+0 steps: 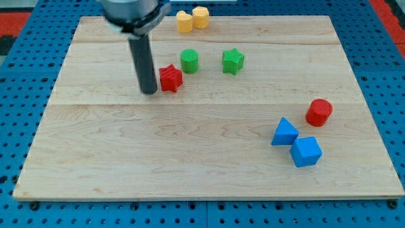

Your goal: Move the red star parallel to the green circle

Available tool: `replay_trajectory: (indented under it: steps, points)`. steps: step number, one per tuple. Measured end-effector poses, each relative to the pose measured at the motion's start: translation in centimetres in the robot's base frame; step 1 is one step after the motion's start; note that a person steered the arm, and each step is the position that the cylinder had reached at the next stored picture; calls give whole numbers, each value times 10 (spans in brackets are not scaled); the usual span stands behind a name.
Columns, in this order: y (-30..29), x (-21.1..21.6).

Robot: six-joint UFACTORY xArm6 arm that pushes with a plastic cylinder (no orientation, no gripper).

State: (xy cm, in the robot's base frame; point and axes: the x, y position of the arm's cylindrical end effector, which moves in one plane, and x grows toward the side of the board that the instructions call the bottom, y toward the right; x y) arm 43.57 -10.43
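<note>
Your red star (171, 78) sits in the board's upper half, left of centre, with my tip (149, 92) just beside it on the view's left; contact can't be made out. The rod has no hand to open or clench. The green circle (189, 61) stands just up and right of the star, near it. Further right is a green star (232, 61). Two yellow blocks (192, 19) crowd the top edge. Toward the bottom right corner lie a red cylinder (319, 112), a blue triangle (284, 132) and a blue cube (306, 151).

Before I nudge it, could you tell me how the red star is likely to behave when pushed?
The red star probably slides, not rolls: it sits flat. It may spin, since my tip meets a pointed edge. It might bump the close green cylinder.
</note>
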Motion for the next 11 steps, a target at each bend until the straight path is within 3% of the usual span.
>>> replay_trajectory:
  steps: [1,2,4,5,6,7,8,9,10,11]
  points:
    - [67,18]
    - [105,-12]
    - [16,-76]
    - [20,-31]
    - [-23,-19]
    - [-24,-56]
    - [-40,-57]
    - [-23,-63]
    - [20,-25]
    - [106,18]
